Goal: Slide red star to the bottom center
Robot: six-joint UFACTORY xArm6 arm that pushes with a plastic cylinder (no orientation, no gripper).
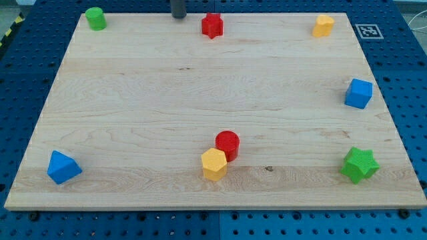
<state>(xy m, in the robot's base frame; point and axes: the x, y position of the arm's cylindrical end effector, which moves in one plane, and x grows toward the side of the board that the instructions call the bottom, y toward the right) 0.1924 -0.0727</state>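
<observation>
Red star-shaped plastic block (212, 25) sits just to the view's right of the rod's tip (179, 17), near the board's top edge, not touching. No fingers here, just a bare rod. Looks like the approach step; next it needs to get behind the star and push down-view. Rod's upper part is cut off.

Wooden board (133, 100) on blue pegboard (27, 73); eight blocks scattered.

The rod (179, 8) was cut off by the view's top edge; the yellow block (214, 164) hid part of the red cylinder (227, 144).
</observation>
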